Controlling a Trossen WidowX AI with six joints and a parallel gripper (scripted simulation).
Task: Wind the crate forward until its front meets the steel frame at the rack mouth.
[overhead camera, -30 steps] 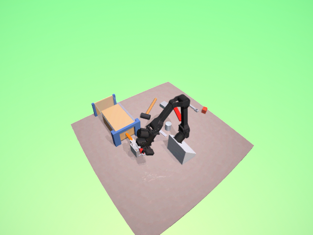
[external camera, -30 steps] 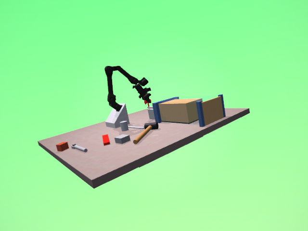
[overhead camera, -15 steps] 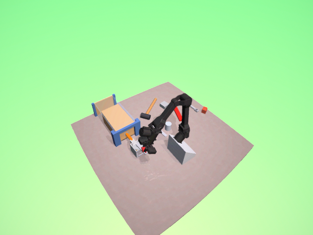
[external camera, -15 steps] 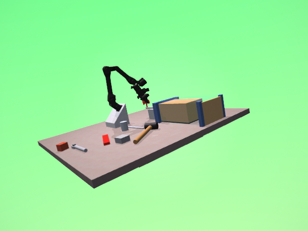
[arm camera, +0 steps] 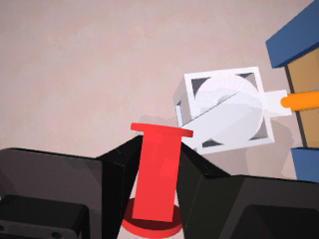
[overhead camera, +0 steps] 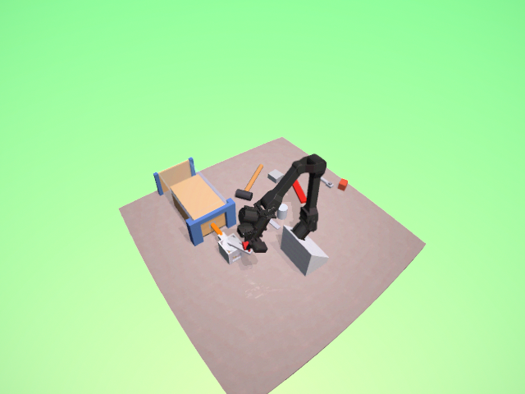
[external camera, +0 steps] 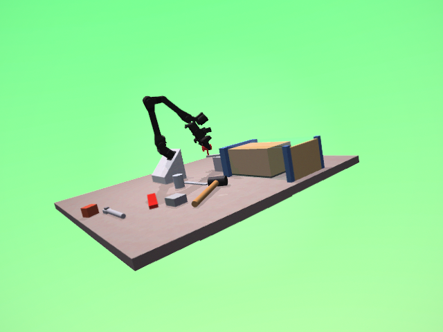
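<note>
The black parallel-jaw pincer is closed partway on the red flanged grip of the winch handle. The handle's flat grey arm reaches over the top of the pale, box-shaped hand winch; whether its key sits in the hole cannot be told.

An orange strap piece lies between the winch and the tan, box-shaped crate. The crate sits flat inside the clear-panelled cubby, behind the blue steel frame at the near mouth; contact with it cannot be made out.

The worktop is a broad slab with a mottled pinkish-grey top, pale scuff-like streaks and a dark edge. On it lie a black-headed mallet with a wooden shaft, a grey cylinder and a red bar. Around it, the surroundings are plain green, paler toward the bottom, with no walls or furniture visible.
</note>
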